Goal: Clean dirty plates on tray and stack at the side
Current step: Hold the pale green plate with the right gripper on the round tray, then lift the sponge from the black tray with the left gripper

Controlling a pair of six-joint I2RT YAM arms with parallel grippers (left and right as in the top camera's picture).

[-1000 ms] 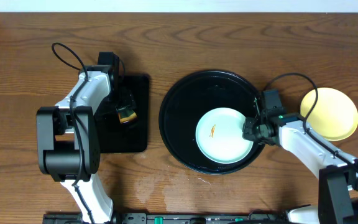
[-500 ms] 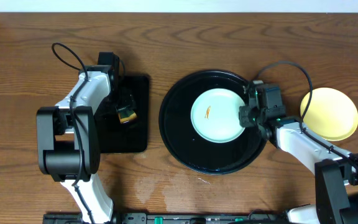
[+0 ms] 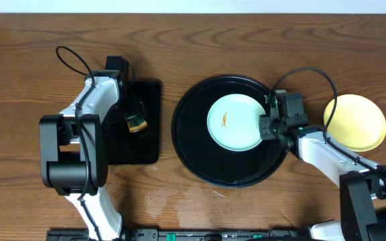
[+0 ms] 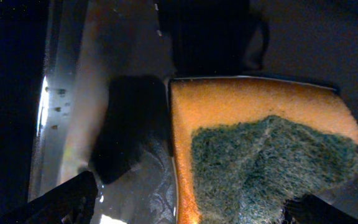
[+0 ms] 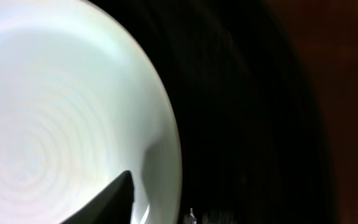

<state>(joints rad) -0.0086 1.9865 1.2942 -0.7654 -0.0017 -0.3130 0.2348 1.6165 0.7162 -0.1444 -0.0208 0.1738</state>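
A pale mint-green plate with a small orange smear lies in the upper middle of the round black tray. My right gripper sits at the plate's right rim. In the right wrist view the plate fills the left half, and one dark finger hovers above it, casting a shadow. The right gripper stands open astride the rim. A pale yellow plate rests on the table to the right. My left gripper is open over the orange-and-green sponge.
The sponge lies on a small rectangular black tray at the left, wet in the left wrist view. Bare wood lies between the two trays and along the front. The round tray's dark floor fills the right wrist view's right half.
The right gripper carried the mint-green plate from the tray's lower right up to its upper middle, then its jaws opened. The left arm has not moved.
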